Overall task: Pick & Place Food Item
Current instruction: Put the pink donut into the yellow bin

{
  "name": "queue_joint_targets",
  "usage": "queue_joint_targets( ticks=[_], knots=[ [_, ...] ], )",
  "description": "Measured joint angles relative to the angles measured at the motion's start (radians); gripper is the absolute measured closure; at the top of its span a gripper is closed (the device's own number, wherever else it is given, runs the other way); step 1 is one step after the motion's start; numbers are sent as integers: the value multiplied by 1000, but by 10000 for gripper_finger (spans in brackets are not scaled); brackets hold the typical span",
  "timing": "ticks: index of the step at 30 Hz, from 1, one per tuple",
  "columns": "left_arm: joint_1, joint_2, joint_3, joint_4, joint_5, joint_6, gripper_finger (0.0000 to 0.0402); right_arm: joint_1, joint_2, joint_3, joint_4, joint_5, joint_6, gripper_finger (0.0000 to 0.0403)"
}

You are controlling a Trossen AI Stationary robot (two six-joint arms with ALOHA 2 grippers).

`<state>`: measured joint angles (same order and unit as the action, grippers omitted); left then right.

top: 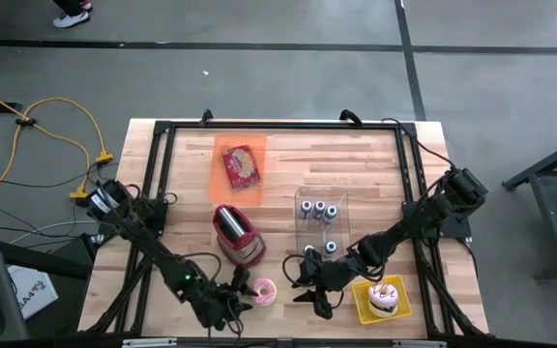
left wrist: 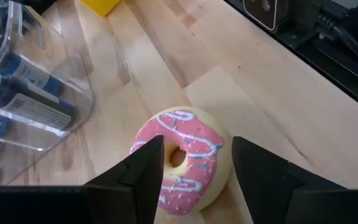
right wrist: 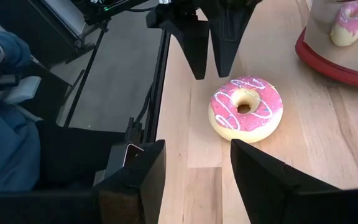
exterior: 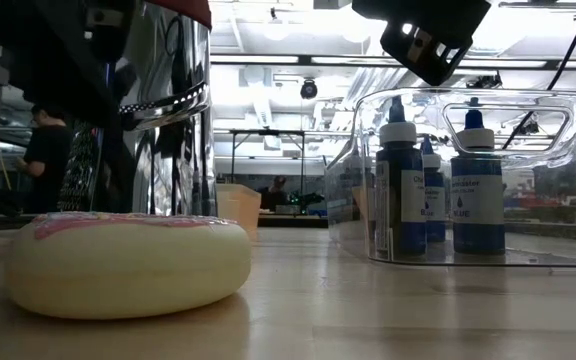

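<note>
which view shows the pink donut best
The right wrist view: the donut lies whole and unblocked, icing up. The left wrist view hides part behind that arm's fingers, the high view shows it far off, and the low view shows only its side.

No text, brand or number can be read anywhere. The blue bottles (exterior: 401,190) in the clear bin (exterior: 568,110) carry white labels with print too small to make out, and the red packet (top: 241,166) on the far side of the worktop (top: 356,159) shows markings that cannot be told. A grey box (top: 29,290) on the floor at the left bears dark characters, also unreadable.
</note>
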<state>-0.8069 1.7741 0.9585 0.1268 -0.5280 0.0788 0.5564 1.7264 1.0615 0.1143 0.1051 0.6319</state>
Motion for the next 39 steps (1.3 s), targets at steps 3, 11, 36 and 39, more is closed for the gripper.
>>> queue_joint_targets(
  ticks=[3,11,36,39],
  knots=[
    [9,0,0,0,27,0,221,0,0,0,0,0,0,235],
    [15,17,-1,-15,44,43,221,0,0,0,-1,-4,0,235],
    [82,104,1,7,150,-5,221,7,0,0,-2,-3,3,235],
    [78,106,1,13,144,-2,222,9,0,0,1,-3,3,235]
  ],
)
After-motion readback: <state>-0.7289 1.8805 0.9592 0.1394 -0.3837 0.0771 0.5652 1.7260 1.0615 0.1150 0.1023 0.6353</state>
